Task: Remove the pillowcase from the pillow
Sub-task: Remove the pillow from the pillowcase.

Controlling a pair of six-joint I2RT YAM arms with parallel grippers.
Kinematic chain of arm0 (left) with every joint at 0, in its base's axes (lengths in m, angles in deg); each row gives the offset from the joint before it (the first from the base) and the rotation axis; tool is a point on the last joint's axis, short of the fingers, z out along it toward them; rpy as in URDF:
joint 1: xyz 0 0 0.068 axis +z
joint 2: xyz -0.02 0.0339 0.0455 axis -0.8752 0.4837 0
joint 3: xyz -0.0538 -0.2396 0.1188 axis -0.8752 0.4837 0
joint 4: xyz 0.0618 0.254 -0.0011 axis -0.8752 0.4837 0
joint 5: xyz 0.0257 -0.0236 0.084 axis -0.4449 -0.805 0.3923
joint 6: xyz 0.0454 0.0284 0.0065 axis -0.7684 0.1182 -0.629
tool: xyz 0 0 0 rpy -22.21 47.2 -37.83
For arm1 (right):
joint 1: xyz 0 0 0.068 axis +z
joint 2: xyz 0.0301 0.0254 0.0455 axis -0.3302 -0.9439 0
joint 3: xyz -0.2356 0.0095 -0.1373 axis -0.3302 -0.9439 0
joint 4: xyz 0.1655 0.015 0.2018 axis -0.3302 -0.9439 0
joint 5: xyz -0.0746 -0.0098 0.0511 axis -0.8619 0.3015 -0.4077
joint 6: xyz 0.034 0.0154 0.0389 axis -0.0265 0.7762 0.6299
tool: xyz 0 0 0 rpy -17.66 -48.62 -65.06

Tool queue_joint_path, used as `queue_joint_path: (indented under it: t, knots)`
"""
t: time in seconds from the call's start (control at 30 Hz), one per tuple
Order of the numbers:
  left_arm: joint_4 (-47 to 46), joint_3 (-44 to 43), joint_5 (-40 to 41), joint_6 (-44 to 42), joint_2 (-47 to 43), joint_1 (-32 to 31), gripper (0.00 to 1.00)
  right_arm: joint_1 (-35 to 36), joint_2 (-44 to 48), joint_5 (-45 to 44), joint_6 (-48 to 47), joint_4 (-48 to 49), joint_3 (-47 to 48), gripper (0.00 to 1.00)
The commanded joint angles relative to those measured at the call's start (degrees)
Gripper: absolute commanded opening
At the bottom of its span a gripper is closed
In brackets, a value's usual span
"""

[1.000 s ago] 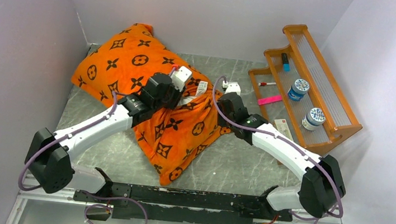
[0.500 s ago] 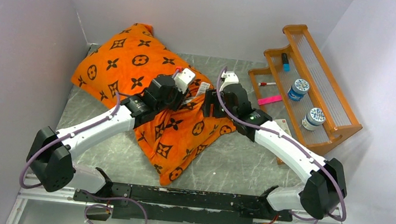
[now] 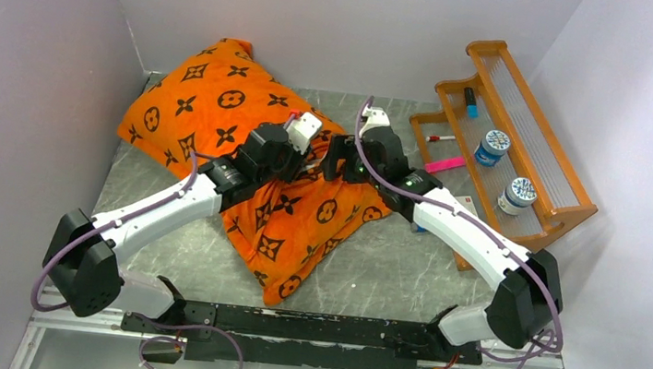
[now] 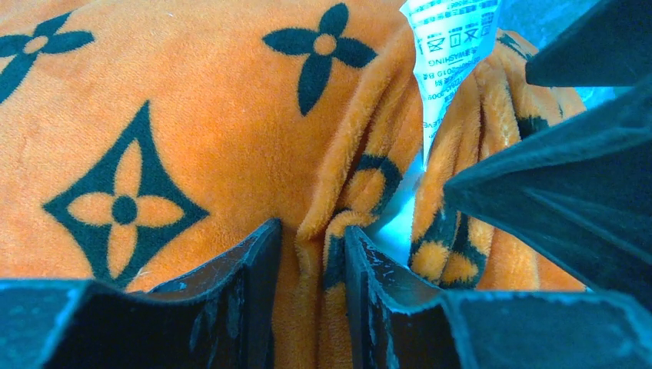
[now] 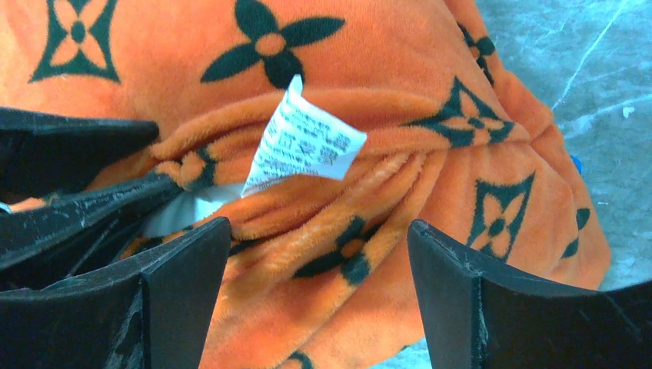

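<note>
On the table (image 3: 387,275), centre toward 11 o'clock: pillowcase (image 3: 220,107) | left gripper (image 4: 307,300) pinches one pillowcase fold | right gripper (image 5: 319,307) spread wide above bunched fabric, grips nothing | wooden rack (image 3: 489,51) at 2 o'clock

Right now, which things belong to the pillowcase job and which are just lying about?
Job:
pillowcase
pillow, only a white sliver showing at the opening
left gripper, pinching a pillowcase fold
right gripper, open around the bunched fabric

Lying about:
wooden rack
far jar
near jar
blue marker
red pen
pink strip
</note>
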Motion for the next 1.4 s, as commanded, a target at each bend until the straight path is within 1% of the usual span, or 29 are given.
queue_joint_path:
  t: [0.0,0.23,0.3,0.33,0.5,0.6,0.73,0.83,0.9,0.97,1.0,1.1,1.2,1.33,1.37]
  knots:
    - [0.73,0.48,-2.62,1.04,-0.19,-0.82,0.40,-0.06,-1.35,-1.97,0.79,-0.58,4.93,0.88]
    - [1.28,-0.10,-3.51,1.04,0.31,-0.82,0.41,0.01,-6.02,1.55,-0.58,-0.02,8.42,0.88]
    - [1.34,-0.06,-3.47,1.04,0.68,-0.76,0.41,0.04,-7.10,2.67,-0.88,0.16,8.11,0.88]
    - [1.05,0.07,-3.61,2.55,0.82,-0.77,0.41,0.10,-7.40,3.04,-0.86,0.62,7.43,0.88]
    - [2.06,-0.87,-5.09,3.74,3.72,-0.89,0.40,-0.09,-7.69,-2.49,-2.58,-0.11,2.99,0.86]
    - [2.22,-1.06,-4.98,3.93,4.40,-0.89,0.40,-0.15,-7.27,-7.06,-4.64,-2.28,0.97,0.79]
    - [1.75,-0.61,-4.52,4.02,4.06,-0.91,0.40,-0.75,-6.64,-11.46,-6.32,-4.34,-1.95,0.66]
    - [1.94,-0.76,-4.30,4.28,4.36,-0.84,0.40,-1.89,-5.89,-11.87,-6.11,-4.52,-4.57,0.56]
    - [2.28,-0.98,-3.46,4.37,4.61,-0.90,0.39,-2.82,-5.09,-11.59,-5.72,-3.84,-6.48,0.51]
    - [2.62,-1.11,-2.31,4.46,4.59,-0.91,0.39,-3.43,-4.48,-11.32,-5.34,-3.35,-8.17,0.42]
    - [2.68,-1.04,-1.57,4.50,4.51,-0.91,0.39,-3.70,-4.16,-11.23,-5.19,-3.06,-9.10,0.39]
    - [3.58,-1.46,-0.01,4.46,3.94,-0.90,0.39,-4.41,-2.12,-10.89,-4.36,-1.61,-13.06,0.34]
    - [4.19,-1.86,0.28,4.68,2.32,-0.90,0.39,-4.85,1.17,-10.61,-3.19,2.09,-17.97,0.32]
    - [3.42,-1.17,1.21,4.28,-0.18,-0.91,0.40,-4.97,4.78,-10.37,-1.61,5.93,-23.20,0.25]
    - [3.52,-1.16,1.60,4.11,-0.46,-0.91,0.41,-4.97,5.41,-10.20,-1.28,6.99,-24.32,0.21]
